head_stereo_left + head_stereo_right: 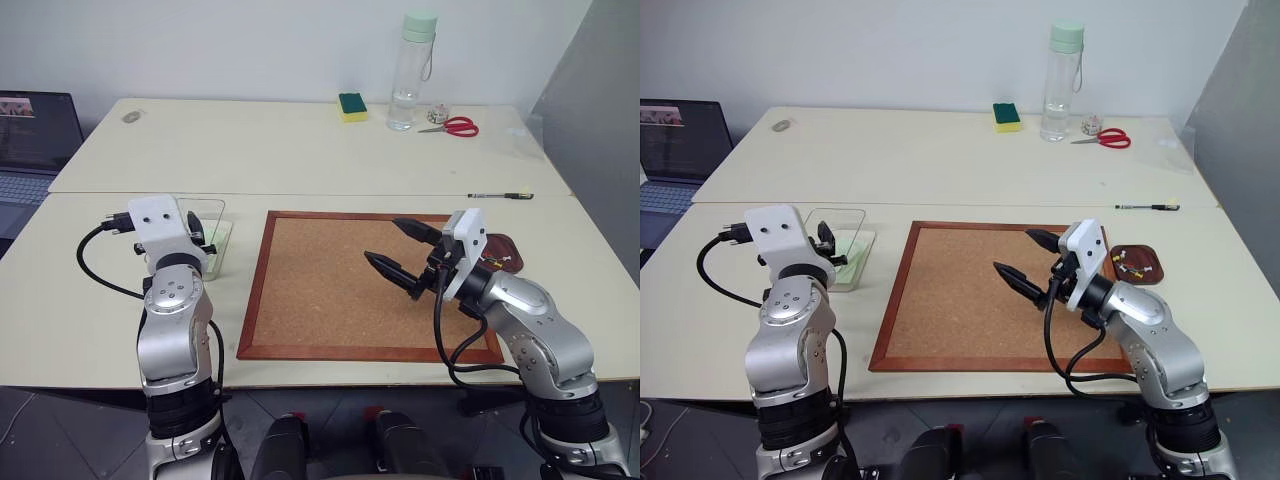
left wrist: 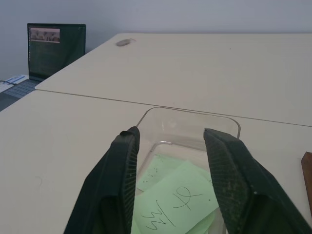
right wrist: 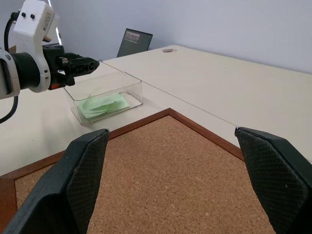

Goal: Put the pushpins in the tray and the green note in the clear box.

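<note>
The pale green square paper note point(image 2: 178, 202), light and floppy, lay inside the shallow clear plastic box point(image 3: 131, 85); both grippers point(image 2: 170, 161) point(image 3: 168, 141) stood spread, empty.

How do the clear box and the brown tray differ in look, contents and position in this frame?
The clear box is transparent with taller walls; the tray is dark reddish-brown with a low rim. The box holds green notes; the tray holds small pushpins. The box sits left of the cork board and looks larger, the tray right of it. Both rest on the table beside the board.
</note>
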Robot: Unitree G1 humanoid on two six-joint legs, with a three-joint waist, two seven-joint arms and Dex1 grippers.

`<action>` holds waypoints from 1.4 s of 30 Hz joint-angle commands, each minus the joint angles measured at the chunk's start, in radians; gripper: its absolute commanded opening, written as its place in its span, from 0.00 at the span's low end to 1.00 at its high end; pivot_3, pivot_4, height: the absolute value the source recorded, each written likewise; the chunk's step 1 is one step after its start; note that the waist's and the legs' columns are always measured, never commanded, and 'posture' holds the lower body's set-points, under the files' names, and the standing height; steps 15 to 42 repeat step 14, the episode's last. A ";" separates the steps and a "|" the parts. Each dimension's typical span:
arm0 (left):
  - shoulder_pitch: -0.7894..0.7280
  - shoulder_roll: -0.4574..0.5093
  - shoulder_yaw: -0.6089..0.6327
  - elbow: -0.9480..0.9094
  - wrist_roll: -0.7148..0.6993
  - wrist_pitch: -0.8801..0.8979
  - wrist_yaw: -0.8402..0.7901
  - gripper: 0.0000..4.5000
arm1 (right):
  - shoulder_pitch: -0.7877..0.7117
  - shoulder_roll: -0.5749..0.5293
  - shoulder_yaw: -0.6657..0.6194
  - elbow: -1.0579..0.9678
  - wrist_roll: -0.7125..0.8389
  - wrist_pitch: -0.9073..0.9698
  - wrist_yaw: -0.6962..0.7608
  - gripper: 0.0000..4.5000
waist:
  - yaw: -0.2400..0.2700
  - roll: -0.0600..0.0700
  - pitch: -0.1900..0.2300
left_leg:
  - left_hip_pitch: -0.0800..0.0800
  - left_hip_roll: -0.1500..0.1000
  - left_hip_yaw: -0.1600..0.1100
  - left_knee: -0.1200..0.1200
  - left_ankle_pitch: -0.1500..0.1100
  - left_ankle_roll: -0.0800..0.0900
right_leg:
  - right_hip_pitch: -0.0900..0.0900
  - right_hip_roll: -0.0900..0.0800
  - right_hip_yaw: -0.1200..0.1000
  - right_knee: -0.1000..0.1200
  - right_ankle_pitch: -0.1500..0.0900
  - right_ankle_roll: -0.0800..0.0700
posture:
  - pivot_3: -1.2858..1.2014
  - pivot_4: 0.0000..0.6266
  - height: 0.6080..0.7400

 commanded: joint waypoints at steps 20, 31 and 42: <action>0.230 -0.031 -0.313 0.005 -0.135 -0.269 -0.334 0.82 | 0.101 0.145 -0.012 0.025 -0.347 0.052 -0.510 0.97 | -0.003 0.000 -0.001 | 0.001 0.001 0.004 -0.001 0.000 0.000 | -0.002 0.000 0.004 0.000 0.000 -0.001 | 0.52 0.24 1.00; 0.230 -0.031 -0.313 0.005 -0.135 -0.269 -0.334 0.82 | 0.101 0.145 -0.012 0.025 -0.347 0.052 -0.510 0.97 | -0.003 0.000 -0.001 | 0.001 0.001 0.004 -0.001 0.000 0.000 | -0.002 0.000 0.004 0.000 0.000 -0.001 | 0.52 0.24 1.00; 0.230 -0.031 -0.313 0.005 -0.135 -0.269 -0.334 0.82 | 0.101 0.145 -0.012 0.025 -0.347 0.052 -0.510 0.97 | -0.003 0.000 -0.001 | 0.001 0.001 0.004 -0.001 0.000 0.000 | -0.002 0.000 0.004 0.000 0.000 -0.001 | 0.52 0.24 1.00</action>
